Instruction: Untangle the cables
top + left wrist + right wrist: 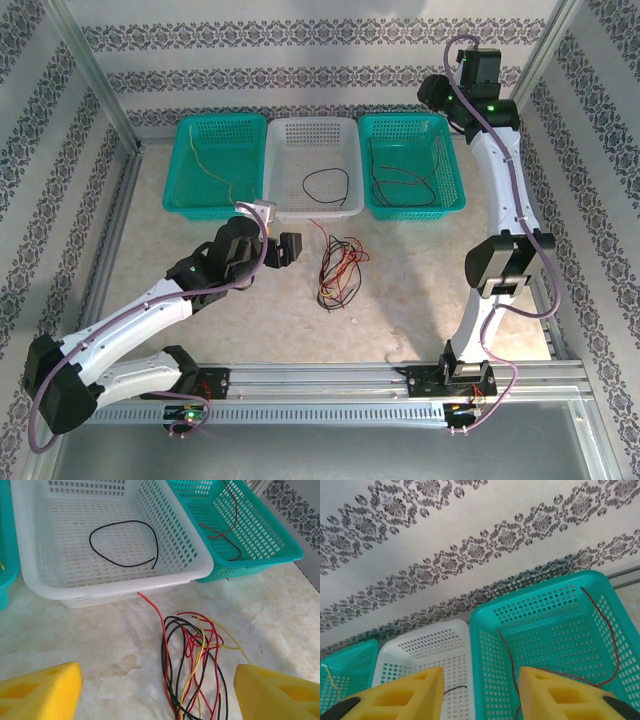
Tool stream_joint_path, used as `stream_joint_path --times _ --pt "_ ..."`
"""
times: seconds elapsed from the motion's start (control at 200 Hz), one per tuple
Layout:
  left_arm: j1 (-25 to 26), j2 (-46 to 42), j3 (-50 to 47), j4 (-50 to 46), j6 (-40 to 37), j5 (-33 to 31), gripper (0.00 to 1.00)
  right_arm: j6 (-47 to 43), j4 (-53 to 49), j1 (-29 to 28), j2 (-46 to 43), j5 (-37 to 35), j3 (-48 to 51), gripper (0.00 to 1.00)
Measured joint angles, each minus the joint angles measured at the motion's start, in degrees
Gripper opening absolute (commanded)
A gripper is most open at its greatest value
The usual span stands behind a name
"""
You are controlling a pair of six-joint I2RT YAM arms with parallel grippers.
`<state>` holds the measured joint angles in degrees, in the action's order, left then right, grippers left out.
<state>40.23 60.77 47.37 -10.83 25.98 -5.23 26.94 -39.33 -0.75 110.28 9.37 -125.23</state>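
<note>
Lying in a red, black and yellow tangle, the cables (pixel 338 270) rest on the counter (pixel 420 290) just near of the white basket (pixel 312 213). At their left the left claw (pixel 157 692) hovers, wide and empty. Over the far-right teal basket (pixel 545 605) hangs the right claw (pixel 480 690), jaws parted, seemingly empty.

cables (pixel 192 670), red, black, yellow, loosely tangled

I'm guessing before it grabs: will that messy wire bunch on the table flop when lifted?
Probably floppy: the wire bunch lies in loose, curvy loops. Likely very light, since every strand is thin. Pulling one strand might drag others along, because red, black and yellow strands cross each other.
</note>
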Motion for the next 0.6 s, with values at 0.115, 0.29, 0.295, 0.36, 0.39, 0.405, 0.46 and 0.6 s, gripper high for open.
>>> stream_joint_path --times 0.115,0.29,0.295,0.36,0.39,0.405,0.46,0.6 --pt "-0.26 -0.09 0.00 -0.24 0.28 0.00 0.79 -0.35 -0.33 -0.52 -2.99 0.46 4.31 0.43" --pt "-0.68 -0.07 0.02 -0.83 0.87 0.33 0.80 -0.22 2.29 -4.90 -18.91 0.59 25.31 0.47" --pt "-0.74 -0.07 0.02 -0.81 0.92 0.37 0.80 -0.22 2.43 -5.07 -19.28 0.59 25.79 0.47" --pt "-1.01 -0.07 0.02 -0.81 1.42 0.90 0.80 -0.11 4.00 -8.87 -26.60 0.55 34.93 0.49" --pt "-1.14 -0.02 0.02 -0.81 1.62 1.07 0.80 -0.07 4.70 -11.04 -29.62 0.52 38.86 0.49" --pt "-1.20 0.00 0.02 -0.81 1.70 1.16 0.79 -0.11 5.11 -12.13 -30.84 0.37 40.63 0.49" --pt "-1.38 0.22 0.02 -0.83 2.34 1.53 0.79 0.09 6.25 -16.13 -34.51 -0.17 46.47 0.49" --pt "-2.16 0.57 0.02 -1.05 3.67 1.99 0.78 1.46 8.50 -27.50 -37.68 -3.23 59.87 0.49"
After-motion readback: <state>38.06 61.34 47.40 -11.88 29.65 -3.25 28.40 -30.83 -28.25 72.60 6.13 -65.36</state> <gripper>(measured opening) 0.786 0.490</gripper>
